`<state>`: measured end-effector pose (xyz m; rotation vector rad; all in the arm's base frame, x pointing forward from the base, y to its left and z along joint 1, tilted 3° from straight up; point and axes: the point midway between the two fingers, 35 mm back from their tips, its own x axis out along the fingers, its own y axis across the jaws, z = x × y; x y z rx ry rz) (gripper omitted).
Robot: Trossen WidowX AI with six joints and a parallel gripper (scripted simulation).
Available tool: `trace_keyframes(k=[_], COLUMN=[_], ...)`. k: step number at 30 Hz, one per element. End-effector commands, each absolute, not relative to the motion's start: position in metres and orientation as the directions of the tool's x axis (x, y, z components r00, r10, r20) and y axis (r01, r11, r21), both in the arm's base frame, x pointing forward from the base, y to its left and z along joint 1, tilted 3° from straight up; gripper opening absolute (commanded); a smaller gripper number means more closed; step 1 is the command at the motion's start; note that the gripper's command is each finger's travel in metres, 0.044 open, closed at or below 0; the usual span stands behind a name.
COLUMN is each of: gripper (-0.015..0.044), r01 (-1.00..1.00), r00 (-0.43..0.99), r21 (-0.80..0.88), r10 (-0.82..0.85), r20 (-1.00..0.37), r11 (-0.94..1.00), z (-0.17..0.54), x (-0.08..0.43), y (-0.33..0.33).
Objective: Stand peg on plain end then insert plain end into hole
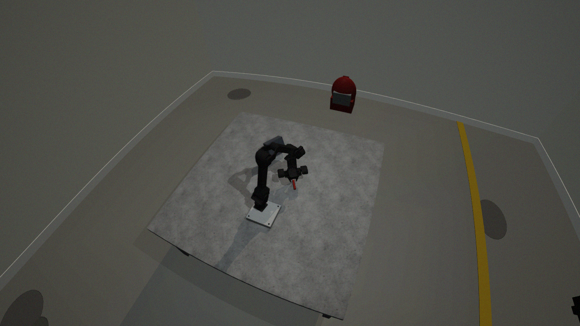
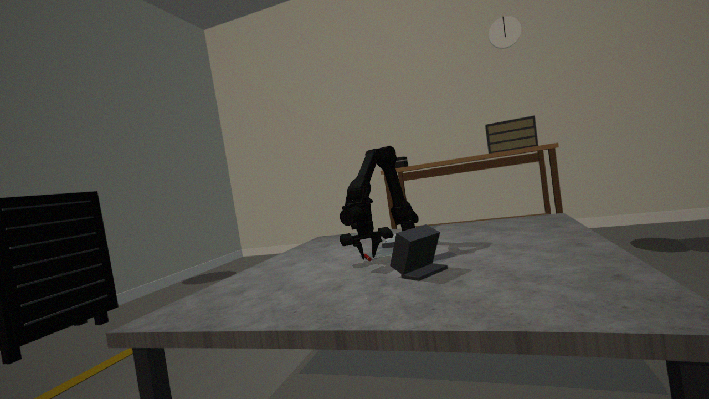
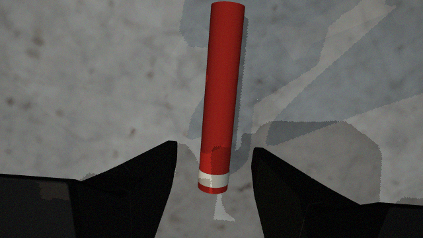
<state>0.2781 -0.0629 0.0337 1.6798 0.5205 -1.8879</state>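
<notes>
left of the panel in the exterior view, the tool (image 1: 293,179) (image 2: 368,257) (image 3: 215,153) is released, half-narrowed astride the peg (image 1: 293,185) (image 2: 367,257) (image 3: 221,92) near its white band (image 3: 213,180), likely so its plain end can go down first. the peg lies on the tabletop (image 1: 332,202) (image 2: 496,292) (image 3: 99,82), left of the panel (image 1: 274,140) (image 2: 417,250), whose hole probably faces away.
</notes>
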Motion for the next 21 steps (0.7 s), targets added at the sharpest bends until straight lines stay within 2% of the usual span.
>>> trace_keyframes(k=[1, 8, 17, 21], gripper=[0.011, 0.011, 0.005, 0.0049], r01=[0.633, 0.633, 0.633, 0.633], r00=[-0.07, -0.07, -0.07, -0.07], r21=[0.072, 0.072, 0.072, 0.072], r10=[-0.15, -0.15, -0.15, -0.15], r20=[-0.986, -0.986, -0.986, -0.986], r11=[-0.771, -0.771, -0.771, -0.771], z=[0.0317, 0.0317, 0.0317, 0.0317], x=[0.2771, 0.2771, 0.2771, 0.2771], y=[-0.0634, -0.0634, -0.0634, -0.0634])
